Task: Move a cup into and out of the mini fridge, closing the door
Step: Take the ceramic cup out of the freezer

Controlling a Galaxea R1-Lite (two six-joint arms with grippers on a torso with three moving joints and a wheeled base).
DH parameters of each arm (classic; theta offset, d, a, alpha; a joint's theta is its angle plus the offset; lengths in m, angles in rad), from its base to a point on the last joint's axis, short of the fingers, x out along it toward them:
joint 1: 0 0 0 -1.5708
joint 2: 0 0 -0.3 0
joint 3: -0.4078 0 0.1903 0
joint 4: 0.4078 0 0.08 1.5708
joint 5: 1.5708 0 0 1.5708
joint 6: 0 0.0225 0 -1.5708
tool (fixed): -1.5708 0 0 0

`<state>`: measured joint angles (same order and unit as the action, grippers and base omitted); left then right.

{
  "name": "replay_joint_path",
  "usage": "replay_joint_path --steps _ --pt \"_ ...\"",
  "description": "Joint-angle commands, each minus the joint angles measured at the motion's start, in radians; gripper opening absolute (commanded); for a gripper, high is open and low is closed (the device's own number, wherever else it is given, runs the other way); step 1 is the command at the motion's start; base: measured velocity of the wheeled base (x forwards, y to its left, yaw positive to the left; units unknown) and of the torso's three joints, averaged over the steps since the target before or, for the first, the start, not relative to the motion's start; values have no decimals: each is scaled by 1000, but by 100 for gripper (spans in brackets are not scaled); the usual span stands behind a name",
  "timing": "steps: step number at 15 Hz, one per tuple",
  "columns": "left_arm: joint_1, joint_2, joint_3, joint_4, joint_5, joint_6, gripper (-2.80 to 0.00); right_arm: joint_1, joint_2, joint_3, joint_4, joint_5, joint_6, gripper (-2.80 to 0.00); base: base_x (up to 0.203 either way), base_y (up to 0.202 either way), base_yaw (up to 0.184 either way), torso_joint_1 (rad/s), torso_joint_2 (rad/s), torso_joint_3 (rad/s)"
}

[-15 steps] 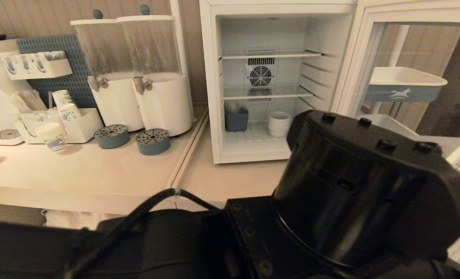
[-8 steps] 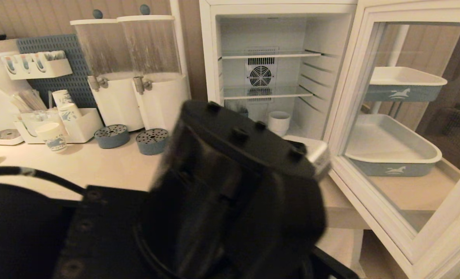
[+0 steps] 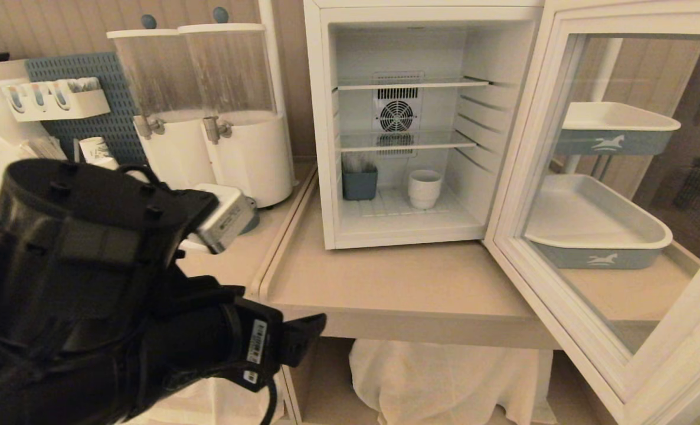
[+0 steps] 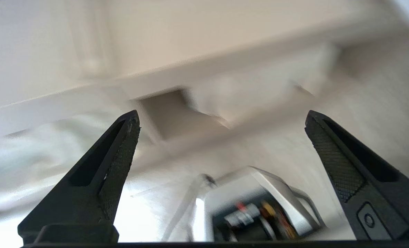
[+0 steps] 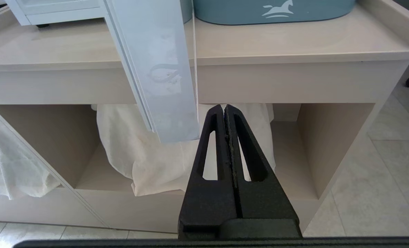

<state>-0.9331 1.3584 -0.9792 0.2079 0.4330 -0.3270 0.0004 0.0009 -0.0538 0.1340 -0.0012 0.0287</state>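
The mini fridge [image 3: 317, 118] stands on the counter with its door [image 3: 530, 159] swung wide open to the right. The cup [image 3: 424, 188], a small white mug, sits on the fridge floor under the lower glass shelf. My left arm [image 3: 90, 265] fills the lower left of the head view, well away from the fridge. In the left wrist view my left gripper [image 4: 221, 119] is open with nothing between its fingers [image 4: 118, 155]. My right gripper [image 5: 224, 107] is shut and empty, hanging low in front of the counter, just below the door's bottom edge [image 5: 156, 86].
A blue container [image 3: 359, 182] stands left of the cup inside the fridge. Two white drink dispensers [image 3: 232, 118] and paper cups [image 3: 96, 150] crowd the counter's left. Blue trays [image 3: 598, 227] show through the door glass. White cloth [image 3: 438, 378] lies under the counter.
My left arm has swung from in front of the fridge across to the lower left, uncovering the fridge opening and the counter. The cup, the door and my right gripper have not moved.
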Motion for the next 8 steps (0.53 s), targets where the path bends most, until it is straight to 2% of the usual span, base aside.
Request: replay_joint_path --steps 1,2,3,4,6,7,8 --pt "40 -70 91 -56 51 2 0 0 1 0 1 0 0 -280 0 0 0 0 0 0" --pt "54 -88 133 -135 66 15 0 0 1 0 1 0 0 -280 0 0 0 0 0 0" --pt "73 -104 205 -239 69 67 0 0 1 0 1 0 0 -280 0 0 0 0 0 0" --pt "90 -116 299 -387 70 133 0 0 1 0 1 0 0 -280 0 0 0 0 0 0" --pt "120 -132 467 -756 71 271 0 0 1 0 1 0 0 -280 0 0 0 0 0 0" --pt "135 -138 527 -878 70 344 0 0 1 0 1 0 0 -280 0 0 0 0 0 0" --pt "145 -150 571 -984 72 420 -111 0 1 0 1 0 0 -280 0 0 0 0 0 0"
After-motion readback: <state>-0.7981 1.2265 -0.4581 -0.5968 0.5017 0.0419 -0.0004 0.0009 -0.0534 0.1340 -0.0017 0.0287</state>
